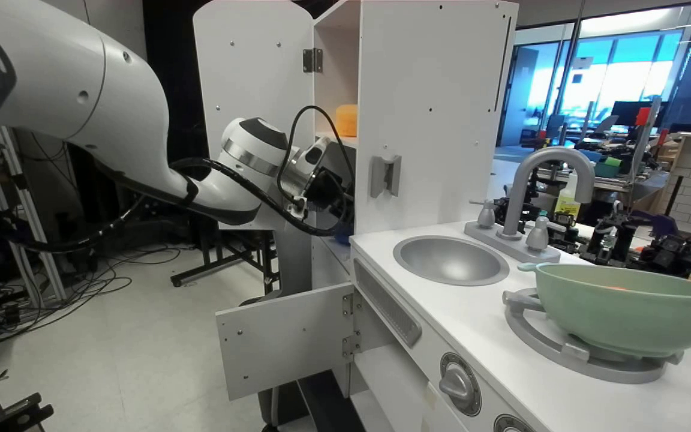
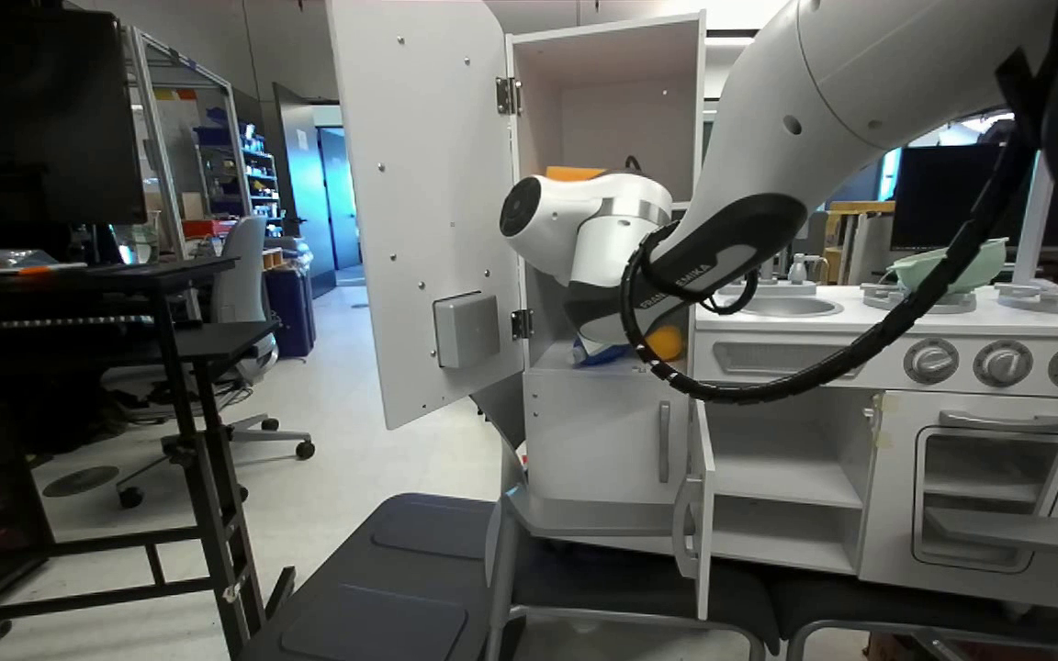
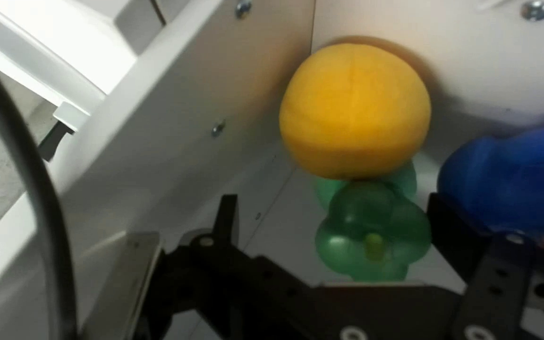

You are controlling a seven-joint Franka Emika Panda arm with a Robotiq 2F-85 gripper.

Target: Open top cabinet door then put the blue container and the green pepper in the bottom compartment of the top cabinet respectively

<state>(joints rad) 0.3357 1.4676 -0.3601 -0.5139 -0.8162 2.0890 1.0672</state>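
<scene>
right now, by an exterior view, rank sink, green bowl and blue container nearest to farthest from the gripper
1. Blue container: in the top cabinet, beside the gripper.
2. Sink: in the counter, beside the top cabinet.
3. Green bowl: farther along the counter.

- Top cabinet door (image 2: 428, 211): swung out, at the left edge of the top cabinet (image 2: 619, 115) in both exterior views.
- Container (image 2: 598, 354): in the cabinet's bottom compartment (image 2: 550, 303), to the left in an exterior view; rounded toy (image 2: 667, 342) to the right.
- Pepper (image 3: 373, 236): inside the cabinet, flanked by the gripper (image 3: 332, 210).
- Counter (image 1: 471, 318): right of the cabinet; sink (image 1: 450, 260) nearer it, bowl (image 1: 627, 318) further off.
</scene>
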